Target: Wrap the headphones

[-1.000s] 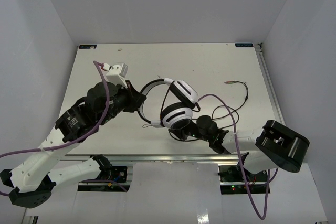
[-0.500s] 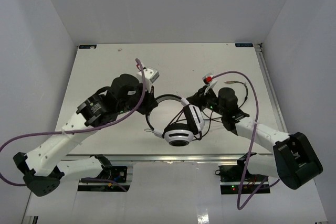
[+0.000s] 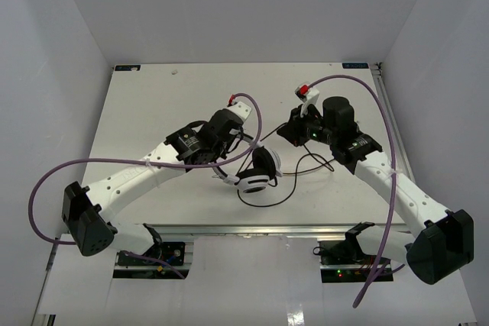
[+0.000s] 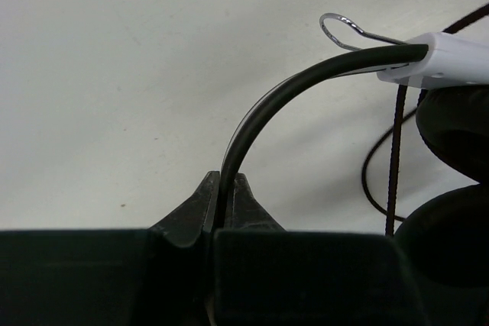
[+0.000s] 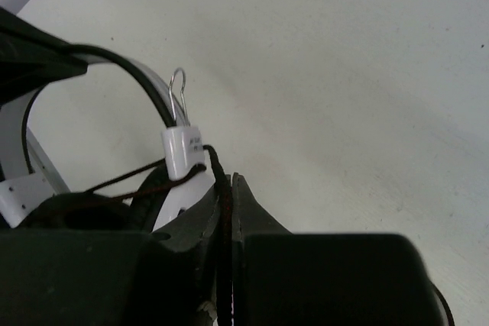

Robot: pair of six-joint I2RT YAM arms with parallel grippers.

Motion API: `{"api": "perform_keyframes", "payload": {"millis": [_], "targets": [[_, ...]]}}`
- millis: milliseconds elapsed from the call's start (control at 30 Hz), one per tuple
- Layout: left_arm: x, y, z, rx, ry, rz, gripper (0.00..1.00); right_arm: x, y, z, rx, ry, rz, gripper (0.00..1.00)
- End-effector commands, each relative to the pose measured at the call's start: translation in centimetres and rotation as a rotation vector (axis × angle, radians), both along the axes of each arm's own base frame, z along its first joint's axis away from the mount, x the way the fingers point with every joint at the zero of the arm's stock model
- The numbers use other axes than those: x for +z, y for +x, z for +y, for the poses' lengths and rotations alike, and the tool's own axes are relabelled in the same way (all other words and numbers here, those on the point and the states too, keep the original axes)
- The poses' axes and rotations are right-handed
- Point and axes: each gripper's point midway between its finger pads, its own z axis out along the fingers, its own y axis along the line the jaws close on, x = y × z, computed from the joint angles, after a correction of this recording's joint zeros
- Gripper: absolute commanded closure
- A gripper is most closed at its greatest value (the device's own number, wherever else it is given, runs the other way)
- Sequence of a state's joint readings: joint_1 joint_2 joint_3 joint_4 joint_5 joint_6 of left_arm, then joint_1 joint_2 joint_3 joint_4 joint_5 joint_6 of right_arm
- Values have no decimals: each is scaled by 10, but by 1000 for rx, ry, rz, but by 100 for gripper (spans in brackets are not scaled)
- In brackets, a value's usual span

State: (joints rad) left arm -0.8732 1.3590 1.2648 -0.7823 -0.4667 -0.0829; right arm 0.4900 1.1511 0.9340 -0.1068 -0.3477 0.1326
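The headphones (image 3: 258, 171) hang tilted above the middle of the table, white ear cups with black cushions (image 4: 457, 124) close together. My left gripper (image 3: 240, 147) is shut on the thin black headband (image 4: 263, 108), which curves up from the jaws to a white slider end (image 4: 451, 59). My right gripper (image 3: 285, 137) stands just right of the headphones, shut on the thin black cord (image 5: 221, 177) where it leaves the white slider (image 5: 182, 150). The remaining cord (image 3: 269, 200) trails in loops on the table below and to the right.
White table (image 3: 153, 112) inside white walls. Purple arm cables (image 3: 252, 108) arch over both wrists. A loop of cord (image 3: 317, 162) lies under the right forearm. The metal front rail (image 3: 252, 230) runs along the near edge.
The left arm has lowered the headphones. The right arm rose beside them and its jaws closed on the cord.
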Motion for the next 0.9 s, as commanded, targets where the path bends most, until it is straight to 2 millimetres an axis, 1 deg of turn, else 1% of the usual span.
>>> {"api": "perform_keyframes", "payload": {"millis": [0,100,200,233,267,300,400,533,600,667,700,767,800,867], "targets": [[22,23,26,171,98,-161,100,29,-13,2,67,36,-45,92],[26,26,29,231,90,-191,100,29,-22,6,101,69,-39,92],[29,28,34,305,64,-215,100,33,-36,15,150,122,-37,92],[29,29,35,321,71,-219,100,34,-39,19,164,129,-40,92],[28,29,42,366,92,-227,100,35,-44,24,184,142,-42,92],[23,29,45,388,123,-221,100,37,-48,28,201,152,-41,92],[17,29,50,457,148,-219,100,45,-57,43,247,178,-66,92],[17,29,45,478,112,-207,100,49,-65,59,286,188,-65,92],[16,29,40,477,77,-197,100,47,-70,66,304,194,-57,92],[15,30,37,491,55,-193,100,44,-80,75,334,204,-39,91],[14,31,37,506,44,-192,100,38,-85,78,345,207,-24,90],[13,31,36,531,27,-188,100,34,-99,86,383,227,-18,87],[15,32,34,543,13,-189,100,29,-109,90,407,236,-19,87],[16,32,33,572,-11,-182,100,21,-119,91,422,246,-8,86]]}}
